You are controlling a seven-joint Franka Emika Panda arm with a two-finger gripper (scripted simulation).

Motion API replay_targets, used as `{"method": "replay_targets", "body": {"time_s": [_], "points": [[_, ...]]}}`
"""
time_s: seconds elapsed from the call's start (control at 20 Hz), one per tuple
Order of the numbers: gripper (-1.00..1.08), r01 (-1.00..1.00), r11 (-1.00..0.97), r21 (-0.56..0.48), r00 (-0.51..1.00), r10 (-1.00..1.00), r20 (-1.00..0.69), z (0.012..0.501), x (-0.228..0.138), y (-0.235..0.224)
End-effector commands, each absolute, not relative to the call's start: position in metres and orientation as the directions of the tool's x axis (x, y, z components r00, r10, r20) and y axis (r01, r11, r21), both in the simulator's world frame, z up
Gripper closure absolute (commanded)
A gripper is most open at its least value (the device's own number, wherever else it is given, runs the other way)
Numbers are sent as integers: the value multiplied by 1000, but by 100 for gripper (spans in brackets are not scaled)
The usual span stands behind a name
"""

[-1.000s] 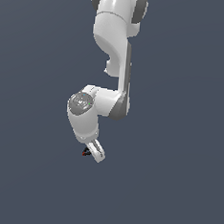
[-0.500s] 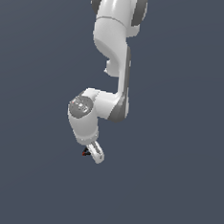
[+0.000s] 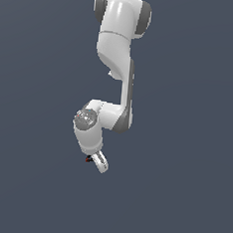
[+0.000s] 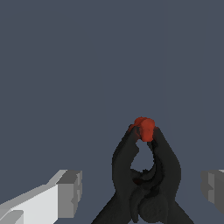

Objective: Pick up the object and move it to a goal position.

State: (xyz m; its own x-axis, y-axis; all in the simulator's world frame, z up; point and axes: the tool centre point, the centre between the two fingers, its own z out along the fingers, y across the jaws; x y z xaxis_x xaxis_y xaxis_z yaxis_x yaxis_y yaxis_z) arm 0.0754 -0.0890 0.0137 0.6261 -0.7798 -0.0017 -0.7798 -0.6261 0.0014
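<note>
Tool [image 4: 140,190] stood spread, one finger [image 4: 65,192] on either side of the object [image 4: 144,175] with clear gaps, nothing pinched. Object lay between the fingers, black prongs meeting at a red tip [image 4: 144,127]; in the exterior view it showed only as a dark speck [image 3: 89,159] just beside the tool [image 3: 100,163]. Judged light and stiff; thin prongs could slip or twist. Best hold: across the thicker black body below the tip.

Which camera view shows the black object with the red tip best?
The wrist view. There the object is large: two black prongs meeting at a red tip, between the open gripper's fingers. In the exterior view the object is only a tiny dark speck beside the gripper.
</note>
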Motion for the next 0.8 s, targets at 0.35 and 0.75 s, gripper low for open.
{"method": "replay_targets", "body": {"time_s": [0.35, 0.75], "points": [[108, -780, -626, 0, 626, -780, 0, 14, 77, -89], [108, -780, -626, 0, 626, -780, 0, 18, 76, -87]]}}
